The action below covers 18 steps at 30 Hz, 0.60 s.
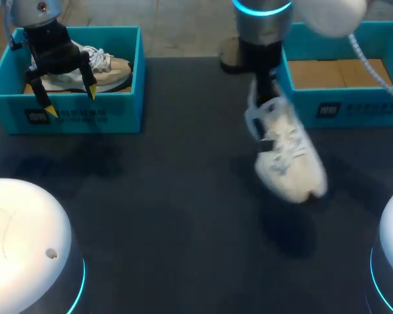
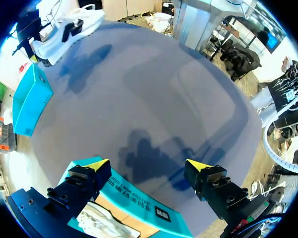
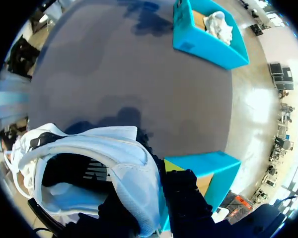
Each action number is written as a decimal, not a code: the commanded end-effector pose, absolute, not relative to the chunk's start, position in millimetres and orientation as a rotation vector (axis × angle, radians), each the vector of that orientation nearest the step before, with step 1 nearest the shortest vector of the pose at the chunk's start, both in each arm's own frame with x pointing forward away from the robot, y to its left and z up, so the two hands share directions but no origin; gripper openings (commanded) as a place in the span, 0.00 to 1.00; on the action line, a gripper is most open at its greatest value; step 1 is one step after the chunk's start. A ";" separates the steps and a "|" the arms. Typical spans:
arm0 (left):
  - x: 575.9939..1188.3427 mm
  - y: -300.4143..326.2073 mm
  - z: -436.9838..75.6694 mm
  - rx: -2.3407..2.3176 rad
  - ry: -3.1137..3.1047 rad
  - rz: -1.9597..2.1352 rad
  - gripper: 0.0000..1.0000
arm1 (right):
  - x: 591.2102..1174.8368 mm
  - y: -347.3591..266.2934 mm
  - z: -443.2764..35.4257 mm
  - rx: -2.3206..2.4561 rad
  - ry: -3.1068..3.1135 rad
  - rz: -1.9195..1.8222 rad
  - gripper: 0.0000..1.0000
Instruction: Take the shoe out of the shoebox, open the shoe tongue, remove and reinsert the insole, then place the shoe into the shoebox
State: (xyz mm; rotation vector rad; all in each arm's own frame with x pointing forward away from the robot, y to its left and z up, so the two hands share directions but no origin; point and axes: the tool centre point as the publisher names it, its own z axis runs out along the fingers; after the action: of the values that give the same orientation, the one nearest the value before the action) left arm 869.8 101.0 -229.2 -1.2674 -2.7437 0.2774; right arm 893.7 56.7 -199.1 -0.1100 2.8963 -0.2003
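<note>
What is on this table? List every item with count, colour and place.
open cardboard shoeboxes: two, teal; left shoebox at the table's far left, right shoebox at its far right, brown floor showing.
beige-white laced sneaker: one, lying inside the left shoebox.
white laced sneaker: one, hanging above the table in front of the right shoebox.
table: one, dark grey, under everything.
left gripper: one, black with yellow tips, open, above the left shoebox.
right gripper: one, black, shut on the white laced sneaker.
</note>
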 end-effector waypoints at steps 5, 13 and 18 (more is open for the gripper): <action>869.8 101.1 -228.9 -1.267 -2.743 0.272 1.00 | 931.5 -7.1 -168.4 -0.134 2.931 -0.161 0.00; 869.8 101.1 -228.9 -1.267 -2.743 0.272 1.00 | 970.7 -34.0 -148.0 -0.147 2.959 -0.248 0.00; 869.8 101.1 -228.9 -1.267 -2.743 0.272 1.00 | 981.2 -37.3 -147.3 -0.190 2.966 -0.224 0.00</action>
State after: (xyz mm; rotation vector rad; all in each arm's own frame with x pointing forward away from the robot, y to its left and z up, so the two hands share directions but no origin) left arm 869.8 101.0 -229.1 -1.2673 -2.7437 0.2773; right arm 974.7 -38.1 -147.7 -0.1911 2.9396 -0.2214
